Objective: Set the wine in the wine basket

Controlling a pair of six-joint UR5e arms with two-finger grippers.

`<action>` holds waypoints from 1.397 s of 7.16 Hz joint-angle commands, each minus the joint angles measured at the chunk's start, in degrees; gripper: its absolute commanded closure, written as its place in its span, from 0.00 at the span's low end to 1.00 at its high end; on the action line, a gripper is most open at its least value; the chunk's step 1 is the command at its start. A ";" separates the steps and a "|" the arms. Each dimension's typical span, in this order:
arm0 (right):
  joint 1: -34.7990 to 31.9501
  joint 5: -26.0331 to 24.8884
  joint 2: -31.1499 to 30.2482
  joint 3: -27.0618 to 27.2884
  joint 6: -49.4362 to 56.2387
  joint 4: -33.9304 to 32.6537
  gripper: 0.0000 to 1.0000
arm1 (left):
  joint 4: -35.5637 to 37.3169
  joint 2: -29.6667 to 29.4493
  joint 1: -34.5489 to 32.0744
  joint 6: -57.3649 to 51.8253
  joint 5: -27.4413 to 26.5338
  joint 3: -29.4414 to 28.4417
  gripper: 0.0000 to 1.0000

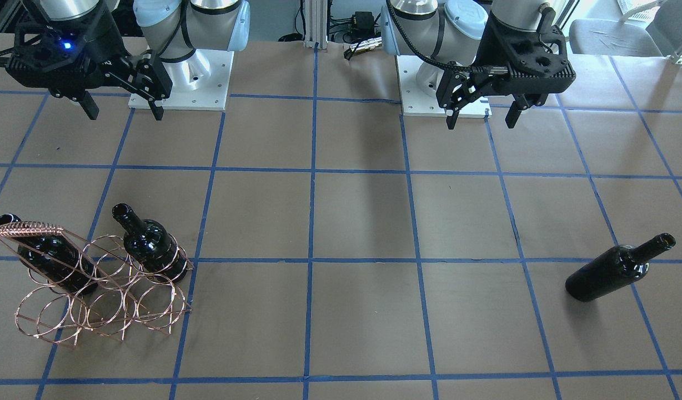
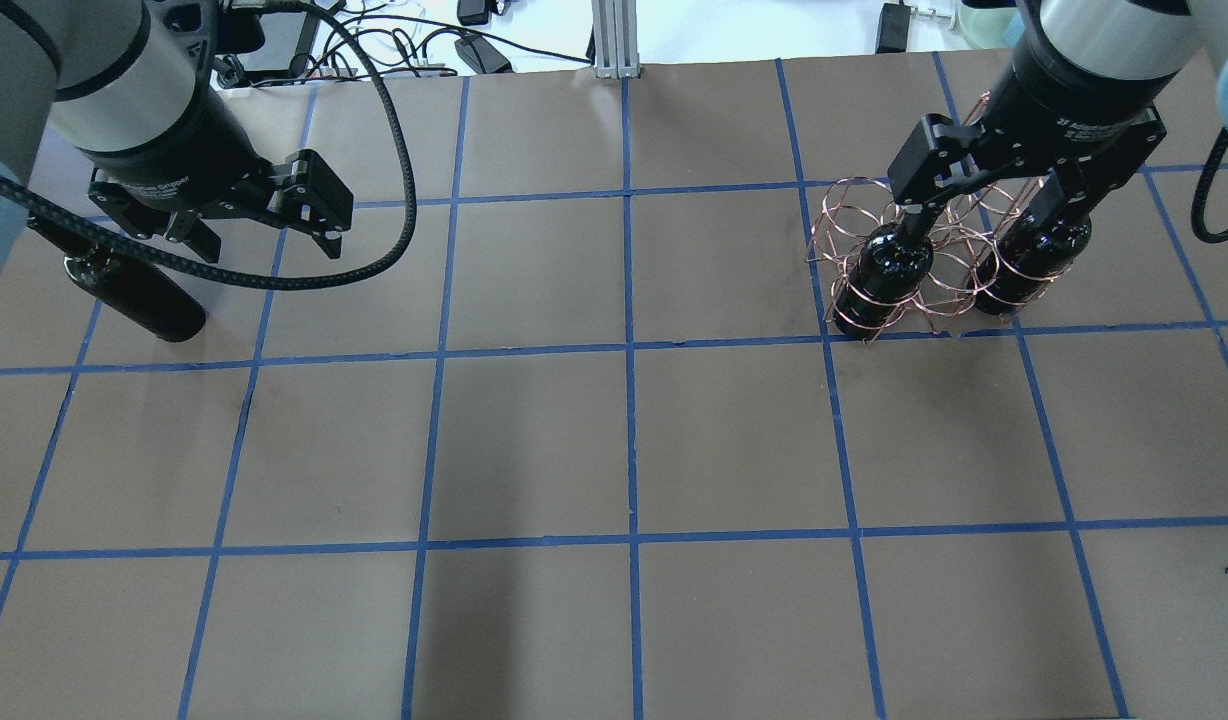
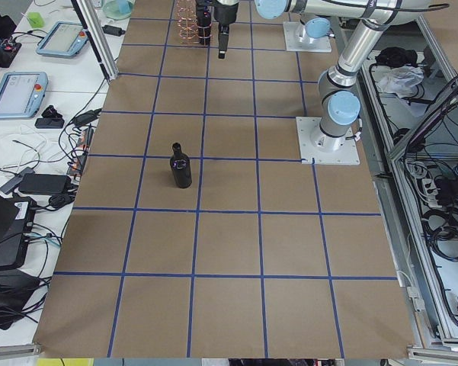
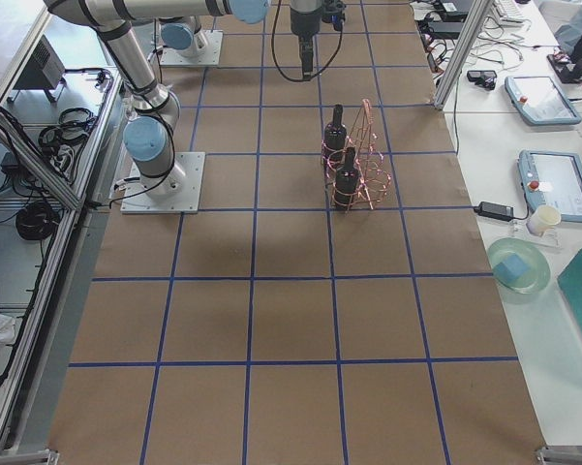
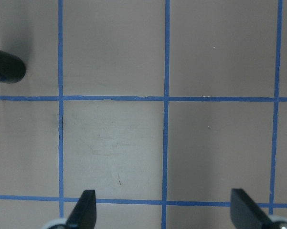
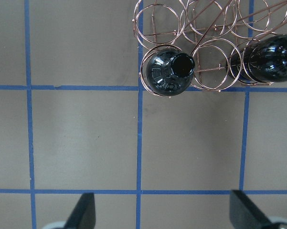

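I count three dark glass bottles on the table. The lone bottle is at the lower right of the front-facing view. The other two are at the lower left, the inner bottle and the outer bottle. There is one copper wire basket, and that pair stands in it. There are two grippers, the left gripper at the upper right and the right gripper at the upper left, with two fingers on each.
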State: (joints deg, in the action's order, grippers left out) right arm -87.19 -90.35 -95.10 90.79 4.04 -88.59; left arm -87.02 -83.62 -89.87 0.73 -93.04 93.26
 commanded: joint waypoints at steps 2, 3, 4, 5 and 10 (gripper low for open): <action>0.00 0.00 0.00 0.00 0.00 0.00 0.00 | -0.60 0.04 0.04 -0.20 -0.03 -0.01 0.00; 0.00 0.00 0.00 0.00 0.00 0.00 0.00 | -0.52 0.04 0.30 -0.55 -0.03 -0.18 0.00; 0.00 0.00 0.00 0.00 0.00 0.00 0.00 | -0.60 0.04 0.31 -0.55 -0.03 -0.18 0.00; 0.00 0.00 0.00 0.00 -0.08 0.00 0.00 | -0.69 0.04 0.39 -0.55 -0.03 -0.18 0.00; 0.00 0.00 0.00 0.00 0.00 0.00 0.00 | -0.43 -0.14 1.44 -0.82 -0.03 -0.45 0.00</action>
State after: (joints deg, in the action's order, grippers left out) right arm -87.19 -90.35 -95.10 90.79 4.00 -88.59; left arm -87.59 -83.66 -88.91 -0.08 -93.01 92.82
